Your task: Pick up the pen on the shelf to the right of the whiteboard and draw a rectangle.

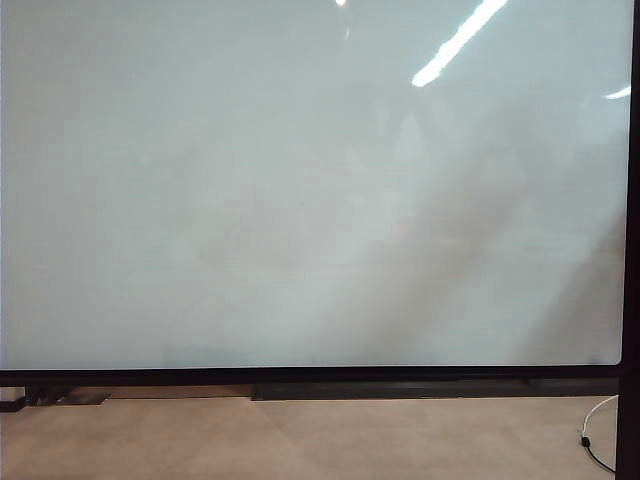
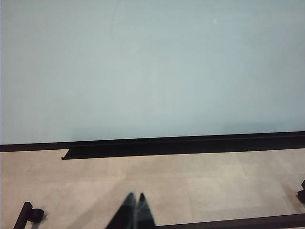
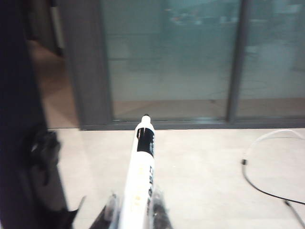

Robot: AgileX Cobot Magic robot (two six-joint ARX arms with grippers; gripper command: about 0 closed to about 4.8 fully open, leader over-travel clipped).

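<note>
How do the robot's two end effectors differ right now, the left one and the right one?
The right end effector is shut on the slim white marker pen, which juts out ahead of it with its dark tip forward; the left end effector is shut on nothing, its black fingertips pressed together. The left one faces the large glossy white whiteboard; the right one faces glass panels. Neither shows in the exterior view.

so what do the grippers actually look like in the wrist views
Little of either shows. The left gripper appears only as two slim black fingers tapering to points, smooth and unmarked. The right gripper shows black finger bases with pale, translucent-looking pads. No cables or markings are visible on either, and neither arm appears in the exterior view.
</note>
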